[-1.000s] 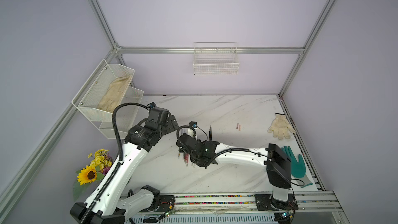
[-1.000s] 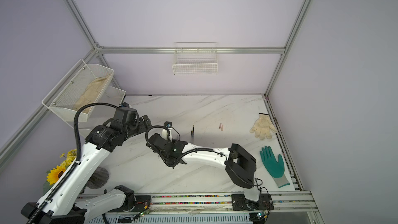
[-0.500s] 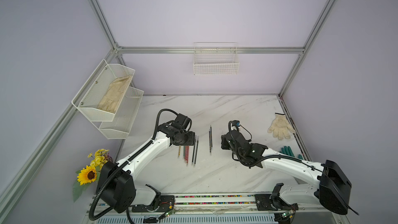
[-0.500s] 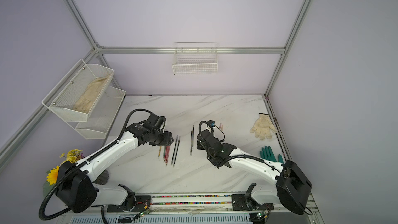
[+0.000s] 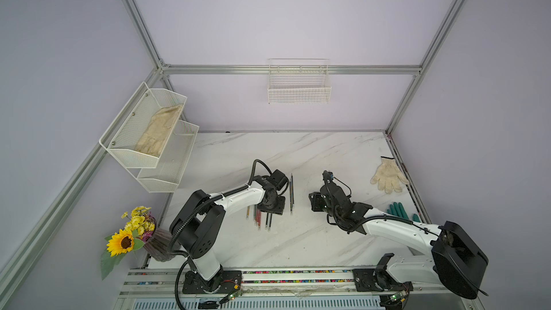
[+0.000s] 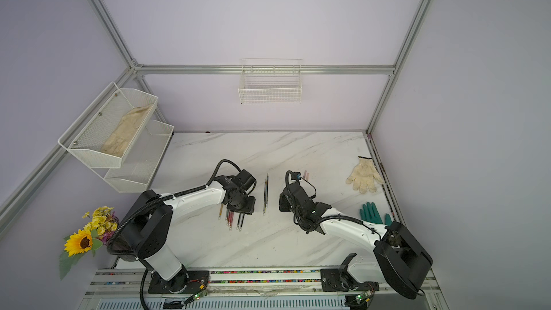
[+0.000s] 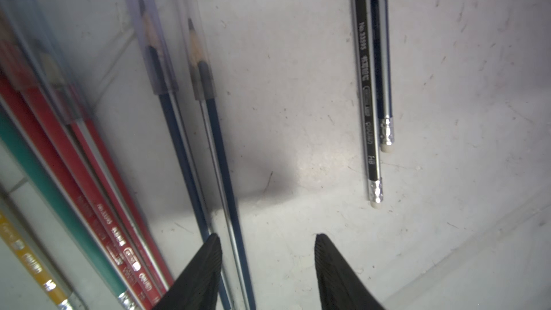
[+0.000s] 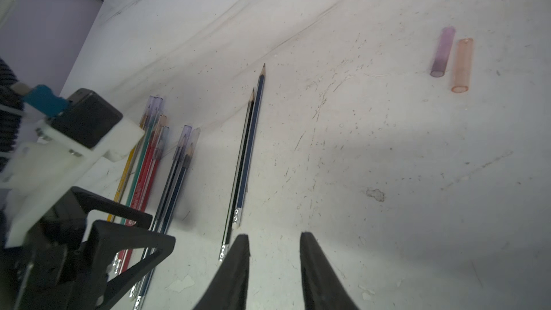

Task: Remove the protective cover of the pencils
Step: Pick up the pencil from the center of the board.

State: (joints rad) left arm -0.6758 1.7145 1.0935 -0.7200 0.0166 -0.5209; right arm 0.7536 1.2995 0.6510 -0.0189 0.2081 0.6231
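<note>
L wrist cam: your left tool (image 7: pixel 267 237) is spread, pads apart, low over the bench (image 7: pixel 298 144). A blue pencil (image 7: pixel 223 174) runs just inside one pad, beside it, not pinched. Only this cam shows its clear cap (image 7: pixel 190 25) close up, dark tip inside.

R wrist cam: right tool (image 8: pixel 274 235) spread too, nothing btwn the pads, just beside the eraser ends of the two bare pencils (image 8: pixel 250 150). This cam gives you what the L one can't: a purple cap (image 8: pixel 442 52) and an orange cap (image 8: pixel 462 65) lying loose, side by side, well apart from every pencil. In a top view the orange cap (image 6: pixel 307 174) is only a faint pinkish fleck past the right arm (image 6: pixel 301 201).

Both top views: capped pencils (image 5: pixel 258 220) half hidden under the left arm (image 5: pixel 238 199), eraser ends poking out. The bare pair lies btwn the two arms. Caps on the bunch can't be made out from up there.
</note>
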